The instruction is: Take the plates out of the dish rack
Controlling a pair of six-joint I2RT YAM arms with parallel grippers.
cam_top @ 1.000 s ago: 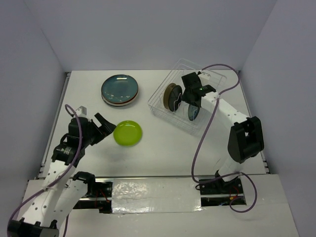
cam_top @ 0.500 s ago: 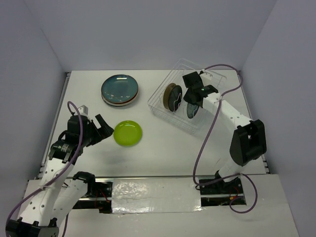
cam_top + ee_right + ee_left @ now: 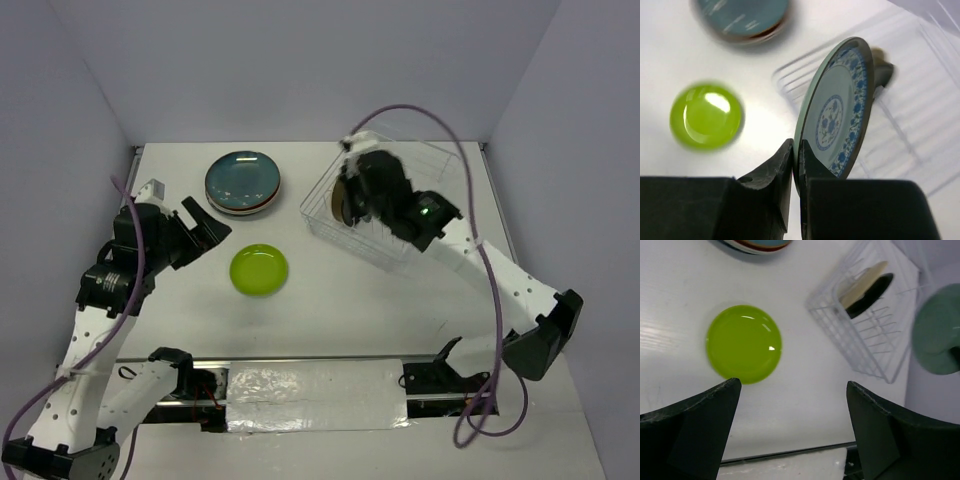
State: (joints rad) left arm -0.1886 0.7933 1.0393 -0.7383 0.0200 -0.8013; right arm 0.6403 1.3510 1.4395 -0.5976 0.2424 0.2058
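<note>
Blue-patterned plate [image 3: 837, 117] — rim pinched in right claw [image 3: 796, 152], over dish rack [image 3: 922, 112].

In the right wrist view the stack of plates [image 3: 742, 17] is smeared and cut by the top edge; the lime plate [image 3: 706, 116] is blurred too. The right claw [image 3: 796, 150] hides the lower rim of the patterned plate [image 3: 837, 112]. From above, the right arm [image 3: 470, 248] covers much of the rack [image 3: 325, 200]. The left wrist view clips the stack too.
</note>
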